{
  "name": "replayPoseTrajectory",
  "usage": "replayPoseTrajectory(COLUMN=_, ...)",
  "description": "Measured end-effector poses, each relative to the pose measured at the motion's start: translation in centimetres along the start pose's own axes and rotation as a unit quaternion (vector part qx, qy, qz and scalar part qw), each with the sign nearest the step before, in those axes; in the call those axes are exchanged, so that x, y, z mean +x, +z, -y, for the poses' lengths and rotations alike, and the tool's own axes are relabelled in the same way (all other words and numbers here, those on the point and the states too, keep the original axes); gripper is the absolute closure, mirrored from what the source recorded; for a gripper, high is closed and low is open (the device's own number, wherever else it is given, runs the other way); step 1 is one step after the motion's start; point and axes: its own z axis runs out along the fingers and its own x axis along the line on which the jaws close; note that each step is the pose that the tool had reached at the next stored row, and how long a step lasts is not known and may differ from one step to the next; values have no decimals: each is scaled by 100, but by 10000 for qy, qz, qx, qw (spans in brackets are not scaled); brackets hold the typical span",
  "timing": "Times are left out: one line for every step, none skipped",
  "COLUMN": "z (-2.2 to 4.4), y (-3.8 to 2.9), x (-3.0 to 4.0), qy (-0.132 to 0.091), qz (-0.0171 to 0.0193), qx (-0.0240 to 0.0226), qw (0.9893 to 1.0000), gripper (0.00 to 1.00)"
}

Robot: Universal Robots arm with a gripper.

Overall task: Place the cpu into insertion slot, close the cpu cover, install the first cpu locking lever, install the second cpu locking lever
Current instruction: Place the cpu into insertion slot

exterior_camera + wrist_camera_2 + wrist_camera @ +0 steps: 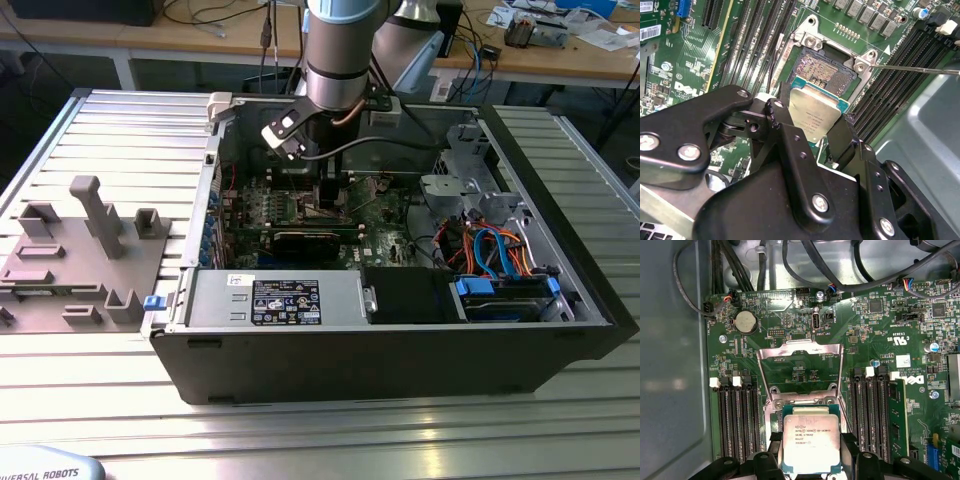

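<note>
Right, the chip is pinched by two opposite edges in my pincer, fingers clamped on it, silvery face up. It hangs over the near part of the socket. In the second wrist view a good patch of the pin field lies bare beyond the chip's far edge, so it isn't seated. Whether any corner touches the rim, I can't tell. So this is step one, placing the chip. The cover frame stands swung open on the socket's far side from my fingers, with green board showing through its square window. A thin lever rod juts free off one corner, not hooked down. Memory slots flank the socket on both sides. In the exterior view my arm reaches down into the open black case. My read: seating wants the chip square over the rim, dead level, and no pushing on those pins.
</note>
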Motion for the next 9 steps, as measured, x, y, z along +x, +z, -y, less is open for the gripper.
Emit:
replayPoseTrajectory(z=0, y=1, x=0, qy=0, qz=0, qx=0, qw=10000, gripper=46)
replayPoseTrajectory(z=0, y=6, x=0, qy=0, qz=0, qx=0, qw=10000, gripper=46)
replayPoseTrajectory(z=0, y=9, x=0, qy=0, qz=0, qx=0, qw=10000, gripper=46)
replayPoseTrajectory(z=0, y=12, x=0, qy=0, qz=0, qx=0, qw=10000, gripper=46)
replayPoseTrajectory(z=0, y=14, x=0, qy=0, qz=1, qx=-1, qw=10000, gripper=46)
replayPoseTrajectory(z=0, y=17, x=0, qy=8, qz=1, qx=0, qw=10000, gripper=46)
replayPoseTrajectory(z=0, y=21, x=-1, qy=28, qz=2, qx=-1, qw=10000, gripper=46)
replayPoseTrajectory(z=0, y=22, x=0, qy=28, qz=1, qx=-1, qw=10000, gripper=46)
replayPoseTrajectory(z=0, y=24, x=0, qy=28, qz=1, qx=-1, qw=10000, gripper=46)
